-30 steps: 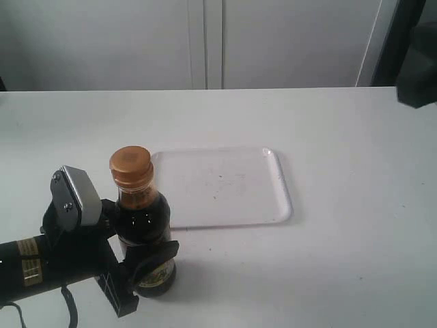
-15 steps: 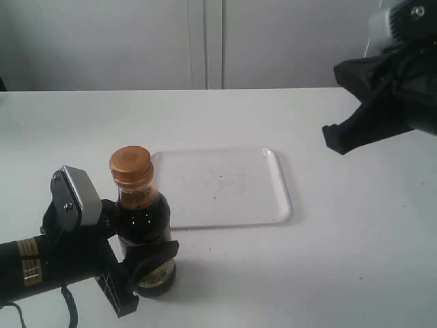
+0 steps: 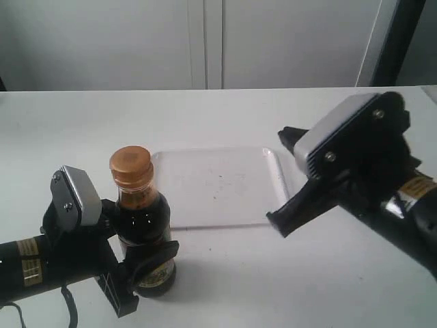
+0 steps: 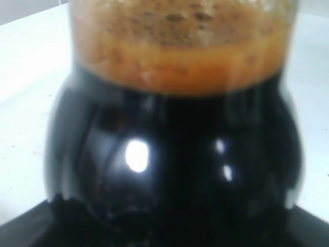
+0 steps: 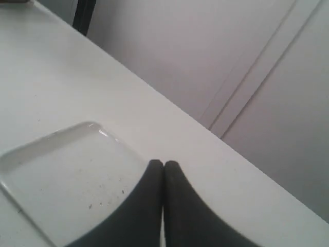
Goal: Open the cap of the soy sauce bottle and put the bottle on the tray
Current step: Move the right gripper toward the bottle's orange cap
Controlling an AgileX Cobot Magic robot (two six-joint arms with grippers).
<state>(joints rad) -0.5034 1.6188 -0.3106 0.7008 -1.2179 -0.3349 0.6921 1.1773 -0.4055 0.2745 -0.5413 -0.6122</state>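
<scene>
Soy sauce bottle upright on desk, lower left of frame, just off the tray's near-left corner. Cap closed. Left gripper clamps bottle's lower body. Right gripper, fingertips pressed together, empty, hangs at tray's right edge.

A plain white desk runs back to a pale panelled wall, dark post at its right end.
</scene>
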